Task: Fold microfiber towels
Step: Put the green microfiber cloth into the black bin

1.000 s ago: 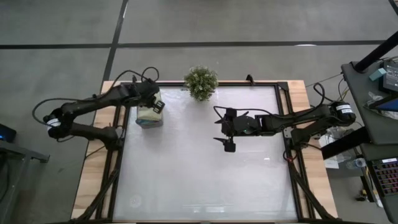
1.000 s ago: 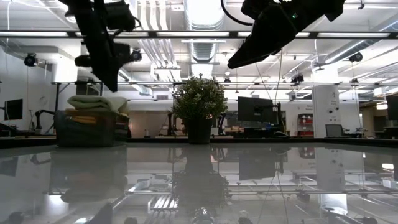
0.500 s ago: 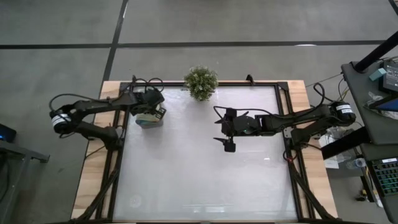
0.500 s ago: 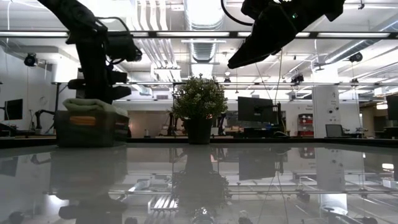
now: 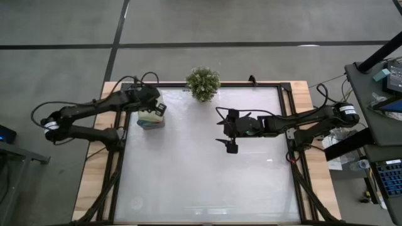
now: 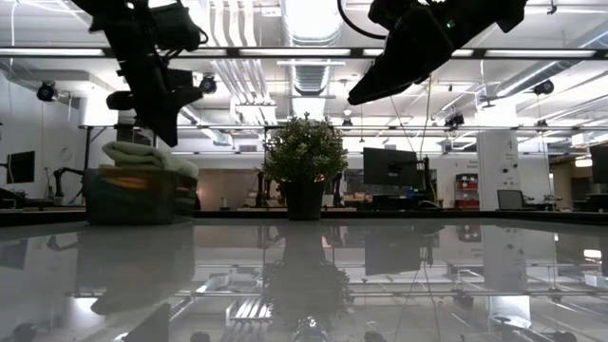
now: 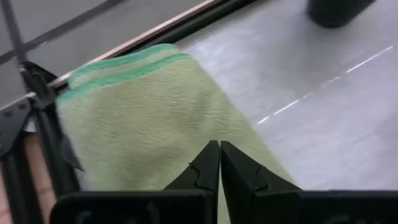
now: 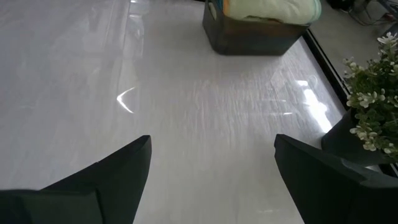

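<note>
The tabletop was seen with the dark tray at its far left corner, folded microfiber towels piled inside. The left gripper, fingers pressed together, was held above them; the right gripper, spread wide and empty, was hung mid-table.

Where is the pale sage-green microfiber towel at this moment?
The pale sage-green microfiber towel lies on top of the pile in the dark grey rectangular tray, at the table's far left corner, left of the small bushy green plant, directly under the shut left gripper.
</note>
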